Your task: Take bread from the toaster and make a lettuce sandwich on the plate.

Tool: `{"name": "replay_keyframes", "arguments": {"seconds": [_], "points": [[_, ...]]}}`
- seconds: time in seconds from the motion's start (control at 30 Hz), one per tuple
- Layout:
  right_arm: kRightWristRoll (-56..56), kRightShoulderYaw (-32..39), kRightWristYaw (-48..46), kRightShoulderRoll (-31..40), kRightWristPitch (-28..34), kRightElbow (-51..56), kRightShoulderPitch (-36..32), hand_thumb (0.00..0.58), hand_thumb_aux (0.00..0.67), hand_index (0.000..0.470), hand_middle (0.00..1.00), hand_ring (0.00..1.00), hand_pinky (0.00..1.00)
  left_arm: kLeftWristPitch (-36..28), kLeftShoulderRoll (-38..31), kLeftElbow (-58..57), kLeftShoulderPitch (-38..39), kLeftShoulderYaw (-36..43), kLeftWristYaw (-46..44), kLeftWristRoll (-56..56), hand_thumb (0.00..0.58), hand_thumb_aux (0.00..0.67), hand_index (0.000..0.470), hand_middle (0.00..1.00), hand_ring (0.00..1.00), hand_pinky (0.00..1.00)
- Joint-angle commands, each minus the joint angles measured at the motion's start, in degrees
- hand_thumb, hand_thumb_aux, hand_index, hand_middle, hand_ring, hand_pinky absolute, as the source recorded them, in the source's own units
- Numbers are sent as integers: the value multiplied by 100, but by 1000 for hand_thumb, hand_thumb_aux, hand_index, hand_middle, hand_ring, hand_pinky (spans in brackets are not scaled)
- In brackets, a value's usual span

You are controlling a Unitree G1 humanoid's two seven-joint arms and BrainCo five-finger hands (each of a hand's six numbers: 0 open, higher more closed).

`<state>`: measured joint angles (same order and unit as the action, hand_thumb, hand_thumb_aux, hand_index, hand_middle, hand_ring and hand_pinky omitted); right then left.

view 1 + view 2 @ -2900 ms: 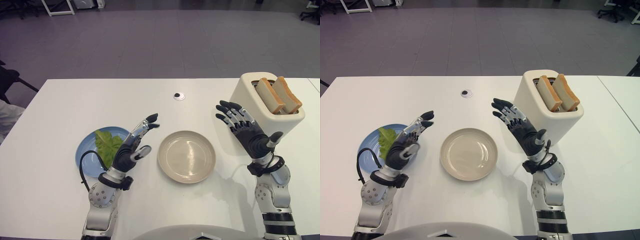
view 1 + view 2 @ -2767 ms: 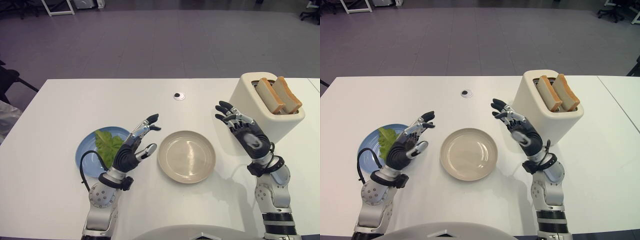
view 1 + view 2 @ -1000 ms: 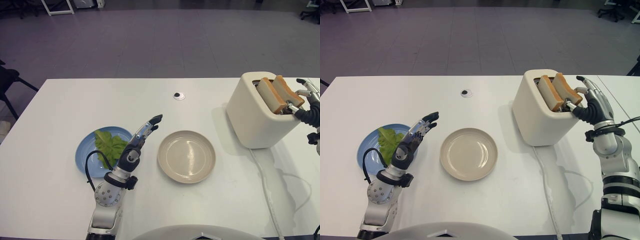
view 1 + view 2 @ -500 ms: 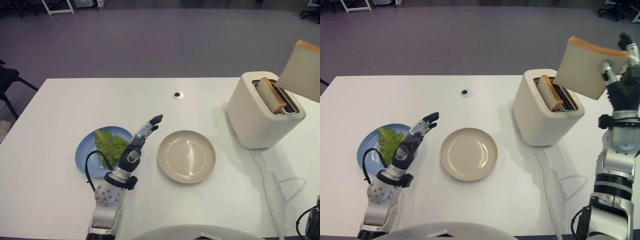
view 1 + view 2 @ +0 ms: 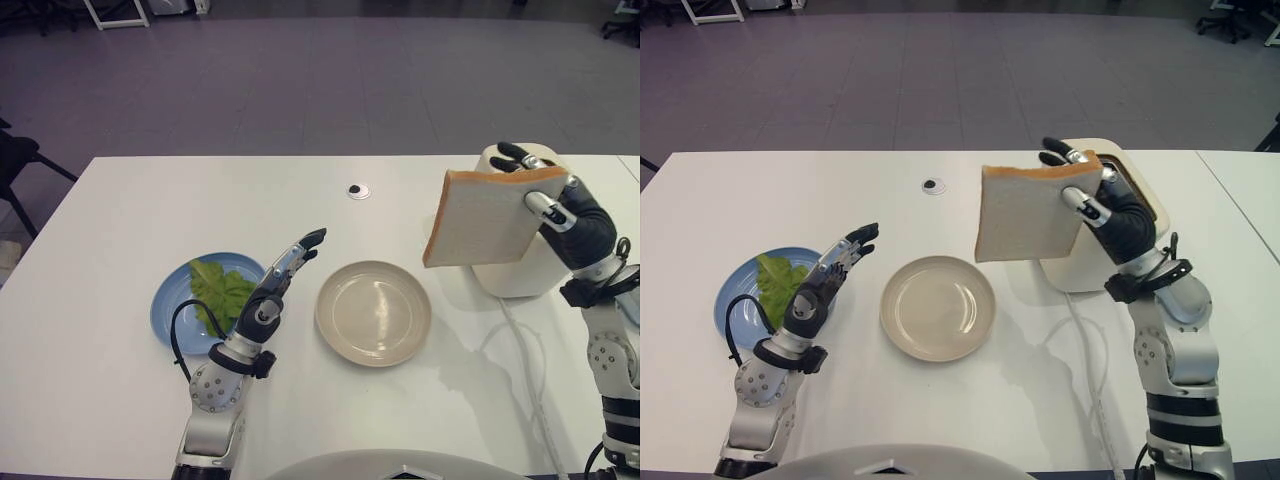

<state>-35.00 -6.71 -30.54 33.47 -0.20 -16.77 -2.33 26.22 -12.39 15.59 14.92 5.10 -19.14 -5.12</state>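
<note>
White table [image 5: 120,210] spans the frame.

Left of centre: blue plate [image 5: 168,318] holding the lettuce [image 5: 218,292], a single green leaf lying flat towards the plate's right half.

Left hand [image 5: 268,300]: lower left of centre, over the right rim of the blue plate, between it and the beige plate. Fingers stretched out straight, pointing up and to the right, nothing in them. Whether it touches the lettuce or the rim: cannot tell.

Centre: beige plate [image 5: 373,312], round, flat on the table, just right of the left hand's fingertips and apart from them.

Upper centre: small black-and-white disc [image 5: 357,190] on the table, well apart from both plates.

Right of centre: bread slice [image 5: 480,218] in the air, roughly upright, broad face towards the camera, crust along its top edge. It sits up and right of the beige plate, not touching it.

Right hand [image 5: 575,220]: clamped on the slice's right edge, fingers over the top crust, thumb on the near face.

Toaster [image 5: 520,275]: cream, on the table right behind the slice and hand, which hide its slots, so contents cannot be told.
</note>
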Motion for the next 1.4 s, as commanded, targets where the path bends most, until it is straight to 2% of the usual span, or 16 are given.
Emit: {"name": "replay_keyframes", "arguments": {"seconds": [0.03,0.27,0.53,0.57,0.6,0.63,0.83,0.93,1.07,1.13,1.4], "points": [[514,735,17,-143,643,-231,389,580,670,470,0,0,0,-54,-41,-5,5,-7,-10,39,0,0,0,0,0,0],[2146,1561,558,-842,290,377,497,580,670,470,0,0,0,-72,-40,2,-13,23,-23,52,0,0,0,0,0,0],[3076,1876,617,-1106,-292,1002,542,580,665,466,0,0,0,-85,-50,8,-21,19,-30,45,0,0,0,0,0,0],[3171,1893,628,-1121,-363,1038,541,545,504,354,0,0,0,-84,-51,7,-21,18,-30,45,0,0,0,0,0,0],[3251,1904,641,-1134,-434,1075,538,447,349,245,0,0,0,-82,-51,6,-21,18,-30,46,0,0,0,0,0,0],[3317,1899,664,-1150,-506,1109,533,0,0,0,0,0,0,-81,-50,6,-20,18,-29,47,0,0,0,0,0,0],[3409,1736,771,-1276,-835,1221,463,0,0,0,0,0,0,-146,-88,98,-15,-55,-3,52,0,0,0,0,0,0],[3421,1583,879,-1328,-966,1261,399,0,0,0,0,0,0,-226,-377,324,5,-552,168,474,0,0,0,0,0,0],[3423,1483,933,-1385,-1046,1329,358,0,0,0,0,0,0,-185,-1318,409,205,-1817,885,2843,0,0,0,0,0,0],[3428,1458,926,-1383,-1071,1374,329,0,0,0,0,0,0,-212,-1807,158,318,-2036,1286,4085,0,0,0,0,0,0],[3518,1425,938,-1360,-1201,1517,264,0,0,0,0,0,0,-938,-2349,-888,401,-1792,1794,5531,0,0,0,0,0,0]]}}
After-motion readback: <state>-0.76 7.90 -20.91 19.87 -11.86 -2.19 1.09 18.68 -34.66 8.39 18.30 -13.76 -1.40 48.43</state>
